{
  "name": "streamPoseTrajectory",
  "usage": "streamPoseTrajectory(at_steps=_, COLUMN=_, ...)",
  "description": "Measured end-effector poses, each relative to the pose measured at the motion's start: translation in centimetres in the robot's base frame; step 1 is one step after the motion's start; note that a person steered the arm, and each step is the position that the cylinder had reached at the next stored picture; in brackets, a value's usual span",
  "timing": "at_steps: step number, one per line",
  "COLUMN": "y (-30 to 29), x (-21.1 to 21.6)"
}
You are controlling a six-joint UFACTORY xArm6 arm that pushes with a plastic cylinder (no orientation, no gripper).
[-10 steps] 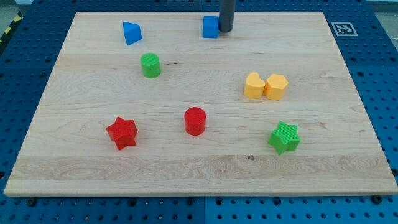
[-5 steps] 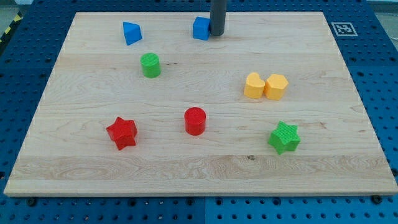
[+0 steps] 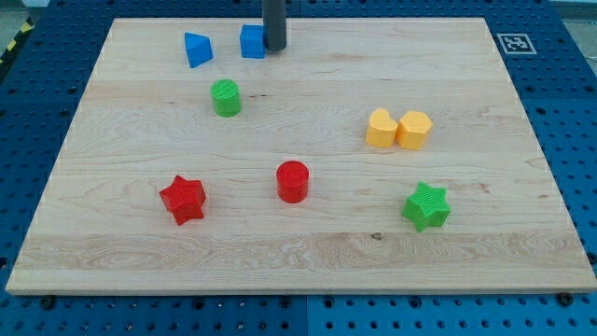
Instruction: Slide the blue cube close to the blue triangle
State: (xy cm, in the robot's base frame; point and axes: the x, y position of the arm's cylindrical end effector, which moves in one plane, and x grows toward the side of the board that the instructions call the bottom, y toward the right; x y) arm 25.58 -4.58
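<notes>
The blue cube (image 3: 252,41) sits near the view's top edge of the wooden board (image 3: 298,233). The blue triangle (image 3: 197,49) lies a short way to its left, with a small gap between them. My tip (image 3: 275,47) is down on the board, touching the cube's right side. The dark rod rises out of the view's top.
A green cylinder (image 3: 225,97) stands below the blue pair. A yellow heart (image 3: 381,128) and a yellow hexagon (image 3: 414,130) touch at the right. A red cylinder (image 3: 293,181), a red star (image 3: 183,199) and a green star (image 3: 427,206) lie lower down.
My tip has moved left along the top of the board, pushing the blue cube left toward the blue triangle. The other blocks have not moved.
</notes>
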Motion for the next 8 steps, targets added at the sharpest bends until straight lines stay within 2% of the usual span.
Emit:
streamPoseTrajectory(at_steps=3, y=-3.2, x=0.1)
streamPoseTrajectory(at_steps=8, y=-4.1, x=-0.7)
